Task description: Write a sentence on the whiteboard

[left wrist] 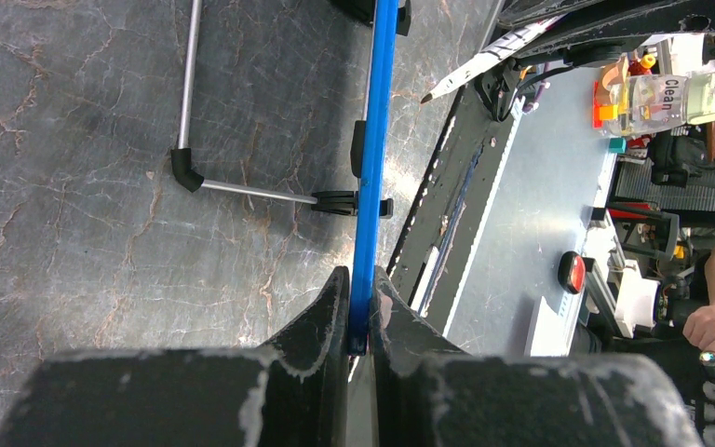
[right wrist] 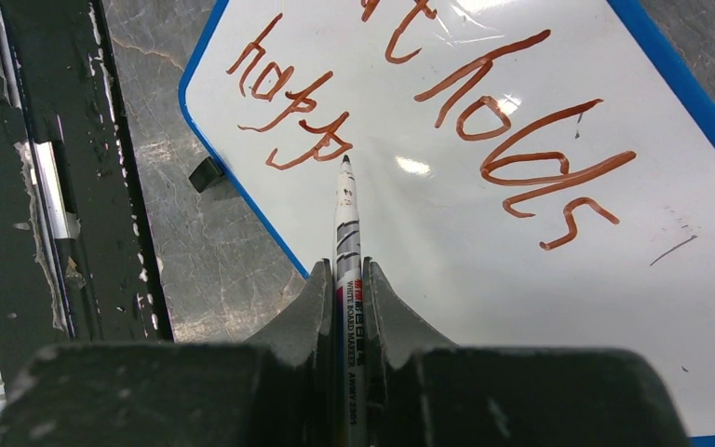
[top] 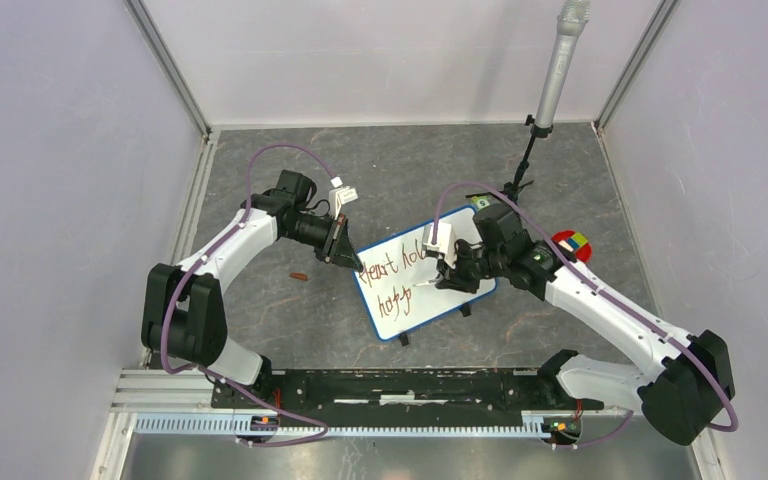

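The sentence [right wrist: 521,140] is legible from the right wrist: "holds", then "happ" below, with the first word cut off at the top. It is on the whiteboard [top: 425,305], mid-worktop [top: 260,300]. The right gripper [right wrist: 346,270] pinches a marker [right wrist: 347,223], its tip at the last letter, perhaps touching. The left wrist view shows the left gripper [left wrist: 361,279] clamped on the board's blue edge [left wrist: 372,140]. From above, both arms bend inward.
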Available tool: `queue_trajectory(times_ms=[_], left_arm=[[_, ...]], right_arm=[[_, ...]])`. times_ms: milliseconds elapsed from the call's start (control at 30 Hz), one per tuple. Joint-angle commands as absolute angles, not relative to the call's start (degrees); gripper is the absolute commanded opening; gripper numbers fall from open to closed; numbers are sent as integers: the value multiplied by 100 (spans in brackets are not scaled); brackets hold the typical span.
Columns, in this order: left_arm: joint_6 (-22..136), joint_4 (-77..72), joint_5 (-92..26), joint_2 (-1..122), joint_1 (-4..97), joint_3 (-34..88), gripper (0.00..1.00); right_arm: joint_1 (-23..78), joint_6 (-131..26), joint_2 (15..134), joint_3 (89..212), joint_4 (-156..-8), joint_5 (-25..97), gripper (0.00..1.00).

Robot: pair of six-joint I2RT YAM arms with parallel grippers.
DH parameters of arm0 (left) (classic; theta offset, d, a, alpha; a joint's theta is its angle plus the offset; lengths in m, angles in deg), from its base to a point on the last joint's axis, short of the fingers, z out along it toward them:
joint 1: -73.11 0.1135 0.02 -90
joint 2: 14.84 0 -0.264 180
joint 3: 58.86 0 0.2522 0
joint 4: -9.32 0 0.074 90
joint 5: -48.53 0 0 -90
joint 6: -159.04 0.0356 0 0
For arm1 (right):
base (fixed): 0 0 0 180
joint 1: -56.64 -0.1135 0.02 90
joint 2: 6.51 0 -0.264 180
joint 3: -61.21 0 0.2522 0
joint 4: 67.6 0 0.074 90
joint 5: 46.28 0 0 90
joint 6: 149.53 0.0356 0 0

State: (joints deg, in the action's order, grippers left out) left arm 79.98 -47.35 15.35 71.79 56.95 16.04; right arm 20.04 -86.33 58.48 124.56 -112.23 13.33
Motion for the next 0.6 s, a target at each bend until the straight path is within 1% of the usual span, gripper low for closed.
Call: queue_trajectory(times_ms=[0,567], left_arm=[[8129,-4714,1408,7183,5694,1809,2],[8140,-4710,1399,7213,5694,1800,2]], right_arm=[[1999,-8633,5866,12468,-10993,1316,0],[1627,-8728,5987,12236,-10879,2069,0]])
